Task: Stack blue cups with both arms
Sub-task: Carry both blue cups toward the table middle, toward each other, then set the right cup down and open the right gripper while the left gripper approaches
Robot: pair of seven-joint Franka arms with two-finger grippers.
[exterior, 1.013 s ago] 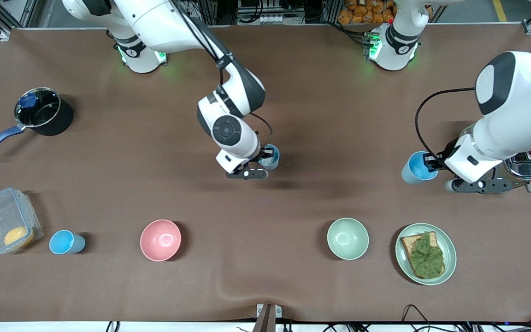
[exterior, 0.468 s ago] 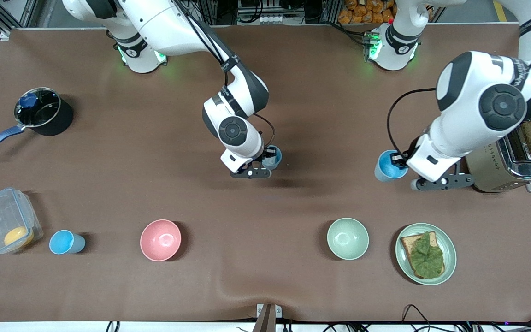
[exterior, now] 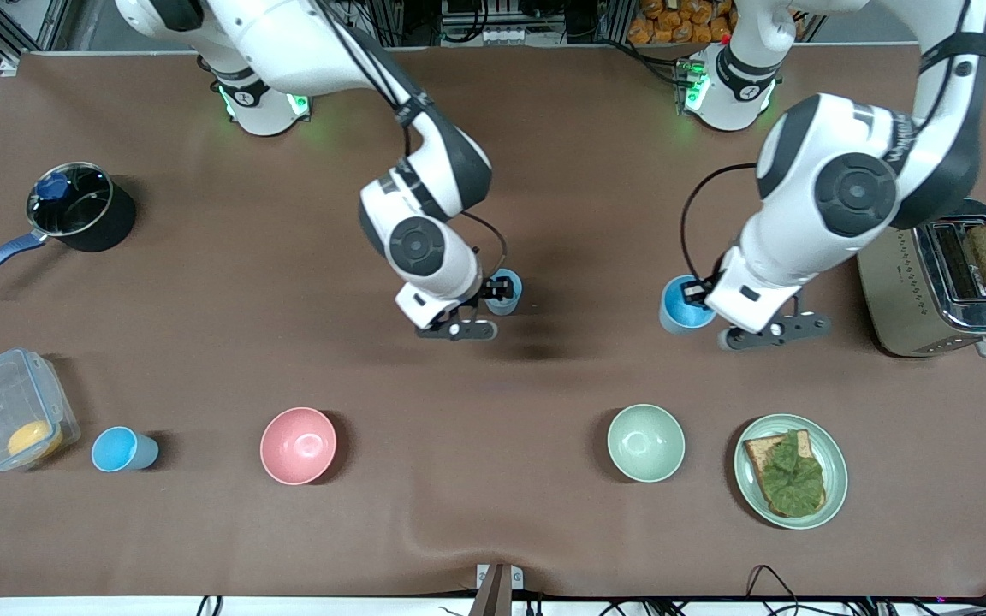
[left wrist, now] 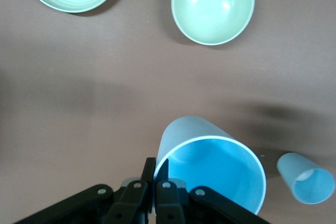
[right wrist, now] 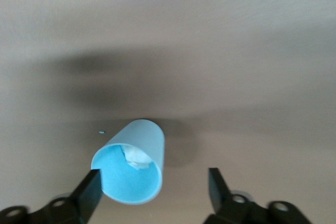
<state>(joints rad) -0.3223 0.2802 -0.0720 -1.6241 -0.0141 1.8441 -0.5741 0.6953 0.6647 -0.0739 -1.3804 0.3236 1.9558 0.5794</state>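
My left gripper (exterior: 702,294) is shut on the rim of a sky blue cup (exterior: 680,306) and holds it tilted above the table between the toaster and the table's middle. The left wrist view shows the gripper (left wrist: 156,169) pinching the cup's (left wrist: 210,163) wall. A paler blue cup (exterior: 505,287) stands upright at the table's middle. My right gripper (exterior: 490,299) is open around it. In the right wrist view the cup (right wrist: 131,169) sits between the gripper's (right wrist: 153,187) fingers, close to one finger (right wrist: 90,190). This cup also shows in the left wrist view (left wrist: 307,184).
A third blue cup (exterior: 121,449) stands beside a clear box (exterior: 9,419) at the right arm's end. A pink bowl (exterior: 298,445), a pale green bowl (exterior: 645,442) and a plate with toast (exterior: 790,470) line the near side. A toaster (exterior: 942,278) and a pot (exterior: 74,210) stand at the table's ends.
My left arm has carried the sky blue cup from beside the toaster toward the table's middle. My right gripper has stayed around the paler cup, shifting only slightly.
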